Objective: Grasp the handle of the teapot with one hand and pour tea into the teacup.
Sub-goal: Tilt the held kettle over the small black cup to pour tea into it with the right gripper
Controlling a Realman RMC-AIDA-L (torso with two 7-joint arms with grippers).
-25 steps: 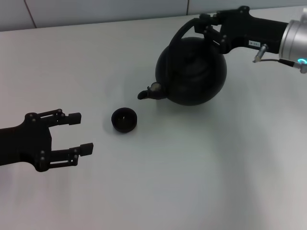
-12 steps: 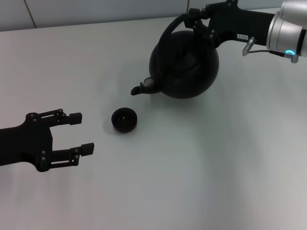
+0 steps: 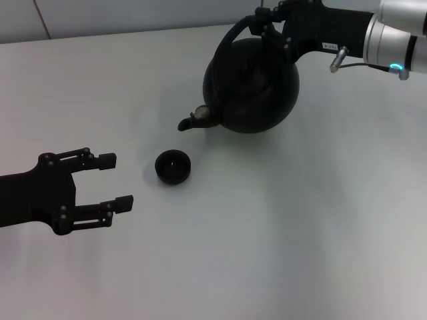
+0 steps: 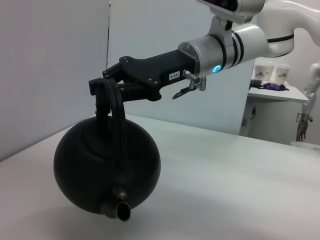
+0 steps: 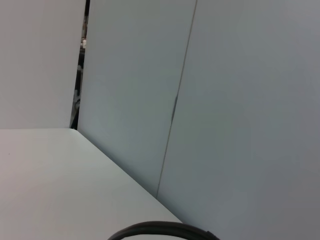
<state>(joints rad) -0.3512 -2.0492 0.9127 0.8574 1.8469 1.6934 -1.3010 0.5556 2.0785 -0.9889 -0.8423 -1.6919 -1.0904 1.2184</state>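
Note:
The glossy black teapot [image 3: 250,83] hangs from my right gripper [image 3: 265,27], which is shut on the top of its arched black handle [image 3: 223,45]. The pot is held off the table, its spout [image 3: 190,122] pointing left and slightly down. The small dark teacup [image 3: 173,166] stands on the white table, below and left of the spout and apart from it. The left wrist view shows the teapot [image 4: 107,170] in the air, its handle [image 4: 117,130] held by the right gripper [image 4: 102,87]. My left gripper [image 3: 110,181] is open and empty, left of the cup.
The white table [image 3: 287,233] ends at a pale wall [image 3: 133,13] behind the teapot. A side table with paper cups [image 4: 270,75] stands far off in the left wrist view. The right wrist view shows only wall, table and an arc of handle [image 5: 165,231].
My right gripper has carried the teapot to the left and higher in the head view, bringing the spout nearer the teacup. The left arm has barely shifted.

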